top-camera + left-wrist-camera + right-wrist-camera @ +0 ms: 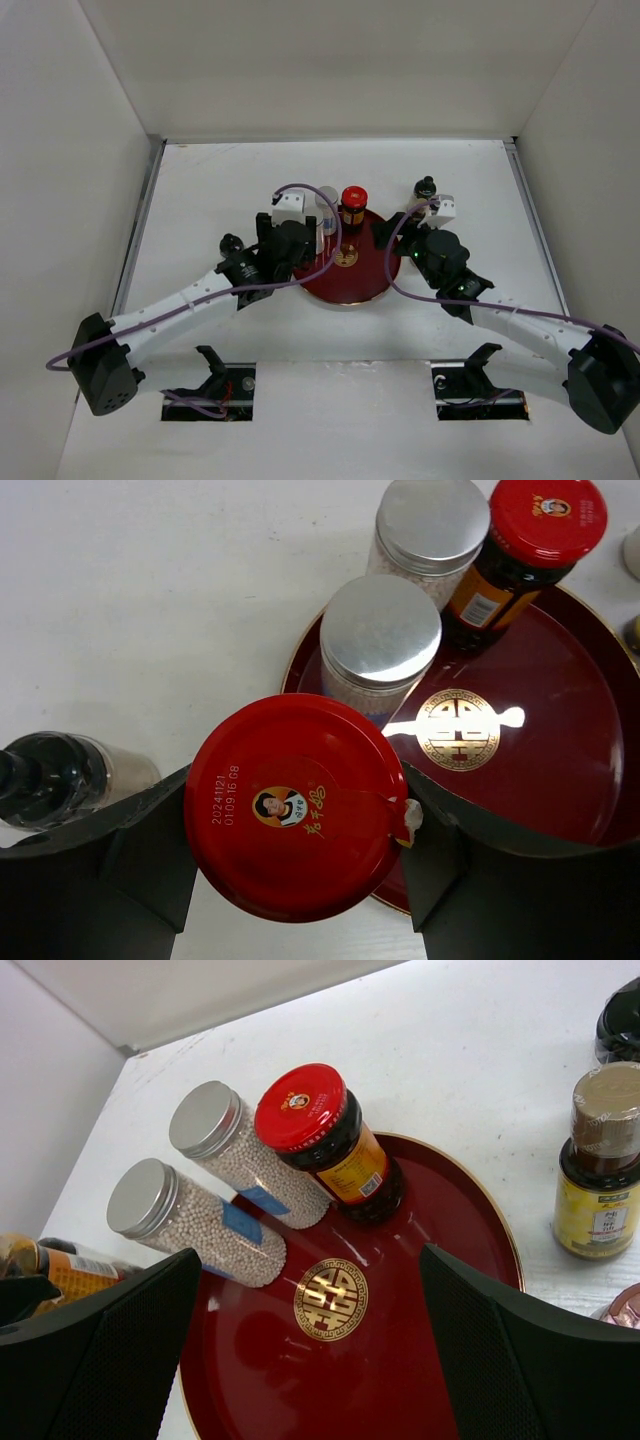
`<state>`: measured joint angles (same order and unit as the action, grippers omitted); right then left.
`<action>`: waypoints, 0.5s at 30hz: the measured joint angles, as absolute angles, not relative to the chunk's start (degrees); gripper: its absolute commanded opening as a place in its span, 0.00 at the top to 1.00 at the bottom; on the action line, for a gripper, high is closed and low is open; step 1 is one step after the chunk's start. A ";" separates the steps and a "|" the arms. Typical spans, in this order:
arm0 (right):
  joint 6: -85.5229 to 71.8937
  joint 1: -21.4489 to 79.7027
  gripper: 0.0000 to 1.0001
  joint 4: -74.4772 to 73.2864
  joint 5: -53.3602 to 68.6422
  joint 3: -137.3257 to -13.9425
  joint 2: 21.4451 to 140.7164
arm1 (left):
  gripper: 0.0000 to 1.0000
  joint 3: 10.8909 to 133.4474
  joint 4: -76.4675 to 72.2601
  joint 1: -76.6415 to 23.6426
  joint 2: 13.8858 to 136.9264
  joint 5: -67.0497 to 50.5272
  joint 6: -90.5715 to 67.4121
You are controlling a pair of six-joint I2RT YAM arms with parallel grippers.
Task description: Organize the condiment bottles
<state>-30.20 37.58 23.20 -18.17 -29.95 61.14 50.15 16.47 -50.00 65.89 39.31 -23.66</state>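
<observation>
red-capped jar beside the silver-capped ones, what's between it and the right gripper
Only bare tray floor with its gold emblem, between the jar and the open right gripper; the right wrist view shows it.

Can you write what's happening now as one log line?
left gripper: shut on red-lidded jar | jar: at rim of red tray | right gripper: open, empty, over tray

The middle of the tray [430, 1290] is bare, free for a tool. Two silver-lid jars [205, 1120] and a red-lid jar [300, 1108] crowd one edge; one silver jar may stand just off the rim. The left tool [300, 825] grips a big red-lid jar [295, 805], blocking the next side. A brown-cap bottle [600, 1160] stands close by on the table [480, 1060].
</observation>
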 measured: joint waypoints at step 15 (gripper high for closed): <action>-30.17 37.45 0.06 23.22 -18.22 -29.93 59.92 | 0.56 48.56 12.25 -52.90 74.46 37.41 -25.96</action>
<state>-30.17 37.45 23.22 -18.22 -29.93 59.92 48.56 12.25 -52.90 74.46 37.41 -25.96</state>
